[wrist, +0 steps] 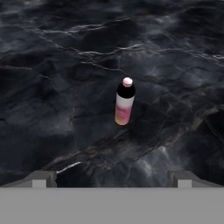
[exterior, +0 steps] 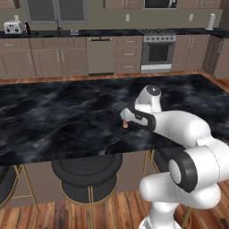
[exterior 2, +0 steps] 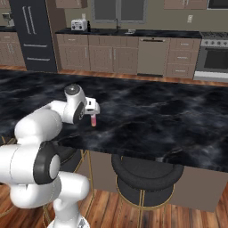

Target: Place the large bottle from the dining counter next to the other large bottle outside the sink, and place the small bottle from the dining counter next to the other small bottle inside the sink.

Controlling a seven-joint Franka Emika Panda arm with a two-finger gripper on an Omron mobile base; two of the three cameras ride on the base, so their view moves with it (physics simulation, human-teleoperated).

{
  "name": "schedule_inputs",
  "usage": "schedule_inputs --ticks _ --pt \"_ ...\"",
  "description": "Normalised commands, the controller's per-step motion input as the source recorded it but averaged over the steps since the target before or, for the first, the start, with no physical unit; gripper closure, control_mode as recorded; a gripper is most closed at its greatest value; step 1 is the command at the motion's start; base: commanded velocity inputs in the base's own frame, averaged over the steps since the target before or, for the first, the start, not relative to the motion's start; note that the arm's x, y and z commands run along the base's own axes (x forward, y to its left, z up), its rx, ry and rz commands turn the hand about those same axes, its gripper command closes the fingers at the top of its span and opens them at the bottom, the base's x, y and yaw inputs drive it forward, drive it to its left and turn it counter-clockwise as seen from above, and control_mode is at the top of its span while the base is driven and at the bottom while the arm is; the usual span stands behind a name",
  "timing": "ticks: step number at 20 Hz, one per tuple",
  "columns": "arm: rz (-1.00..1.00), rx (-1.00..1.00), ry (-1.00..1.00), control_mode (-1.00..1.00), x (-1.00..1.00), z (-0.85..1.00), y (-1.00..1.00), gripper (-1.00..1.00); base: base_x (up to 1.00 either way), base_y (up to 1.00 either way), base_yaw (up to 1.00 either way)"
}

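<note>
The robot is sitting at the stool side of the dining counter (exterior: 53, 116), the black marble tabletop with white veining, and its hand (wrist: 112, 177) is hovering over the small bottle (wrist: 124, 102) with the two fingertips spread wide and nothing between them. The small bottle is standing upright on the tabletop near the edge closest to the robot, apart from the hand; from the left base camera only its lower end is peeking out beneath the wrist (exterior: 125, 125), and from the right it is showing pink just beside the hand (exterior 2: 93, 120). It has a pink-to-orange body, a pale band, a dark upper part and a light cap; no writing or brand can be read on it. By my judgement the step in hand is the approach for picking up this small bottle; the next move is calling for lowering the hand until the fingertips are straddling the body, then closing. The sink (exterior: 58, 32) is lying well beyond the tabletop, along the far wall.
</note>
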Motion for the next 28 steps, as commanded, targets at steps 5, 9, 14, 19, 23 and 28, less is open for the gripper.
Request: schedule_inputs --ticks 5,9,14,19,23,28 --pt "0.0 0.0 0.0 -1.0 0.17 -0.12 0.0 -1.0 0.0 0.0 0.0" --pt "0.0 0.0 0.0 -1.0 0.17 -0.06 0.0 -1.0 0.0 0.0 0.0" --pt "0.0 0.0 0.0 -1.0 0.18 -0.03 0.0 -1.0 0.0 0.0 0.0" --pt "0.0 0.0 0.0 -1.0 0.16 -0.04 0.0 -1.0 0.0 0.0 0.0" --pt "0.0 0.0 0.0 -1.0 0.14 -0.07 0.0 -1.0 0.0 0.0 0.0" --pt "0.0 0.0 0.0 -1.0 0.15 -0.11 0.0 -1.0 0.0 0.0 0.0"
